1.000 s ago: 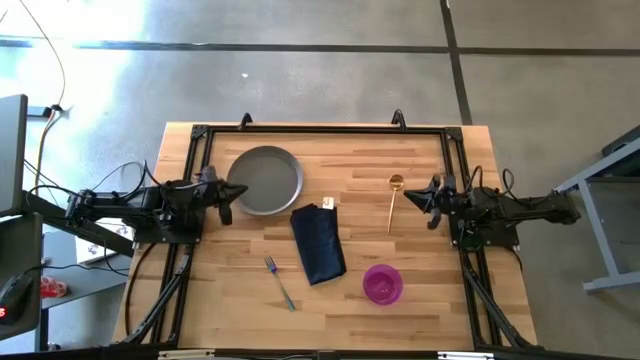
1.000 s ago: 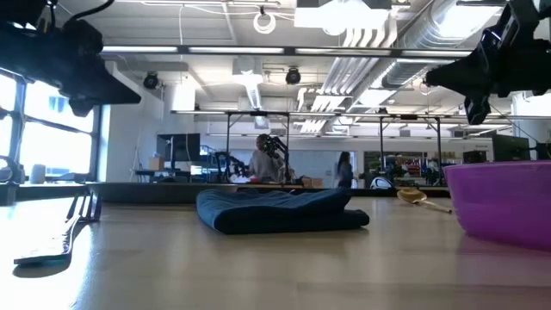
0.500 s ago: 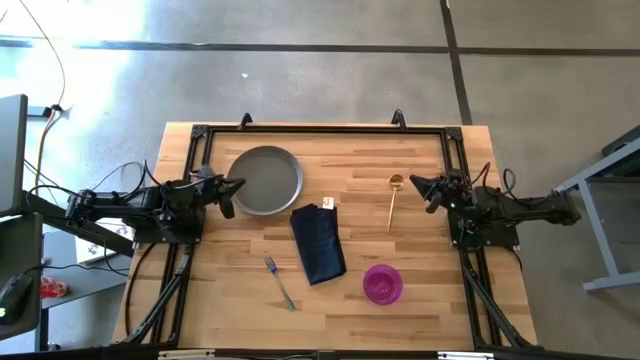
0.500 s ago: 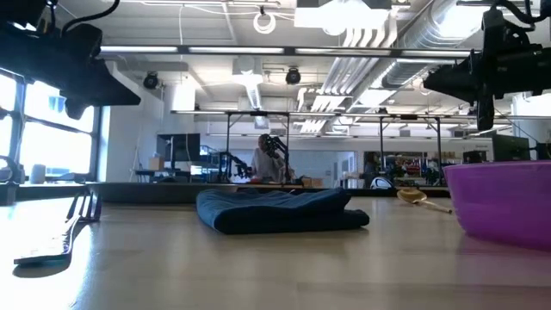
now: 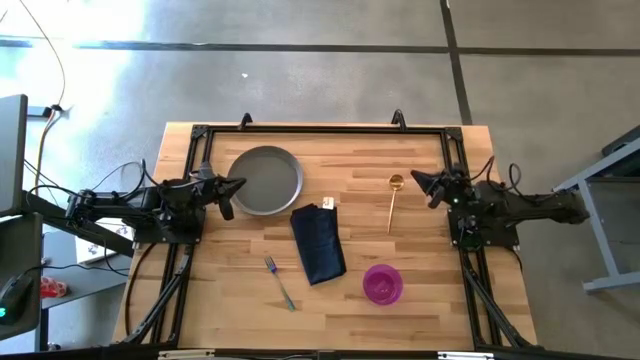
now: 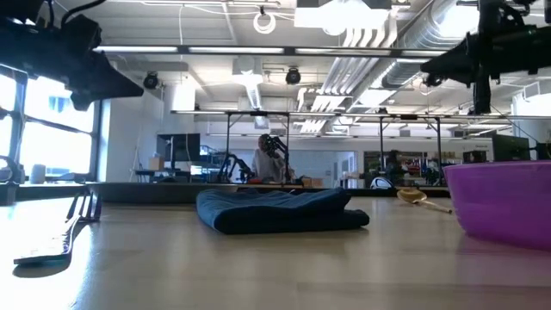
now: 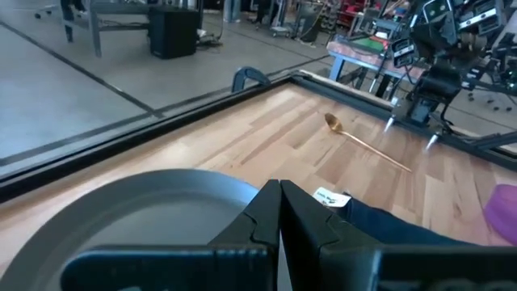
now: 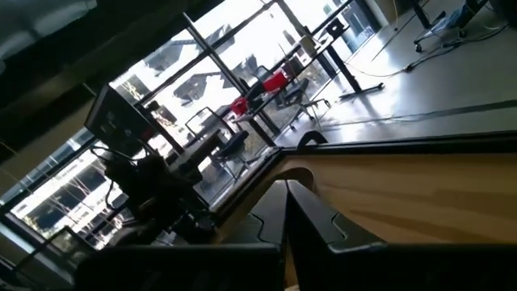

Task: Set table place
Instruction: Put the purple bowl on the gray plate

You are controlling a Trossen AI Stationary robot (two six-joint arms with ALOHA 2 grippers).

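High view: left end effector [image 5: 236, 187], fingers together, hangs at the plate's [image 5: 266, 180] nine o'clock rim on the bench [image 5: 340, 300]; a low pass could shove it. Right wrist view: right end effector [image 8: 285, 191] closed, aimed away from the spoon [image 5: 393, 201], risking a blind reach.

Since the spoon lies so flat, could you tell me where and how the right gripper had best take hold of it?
Probably mid-handle, from straight above: the gold spoon lies flat on the table, its thin handle running away from the bowl end, with bare wood either side for the right gripper.
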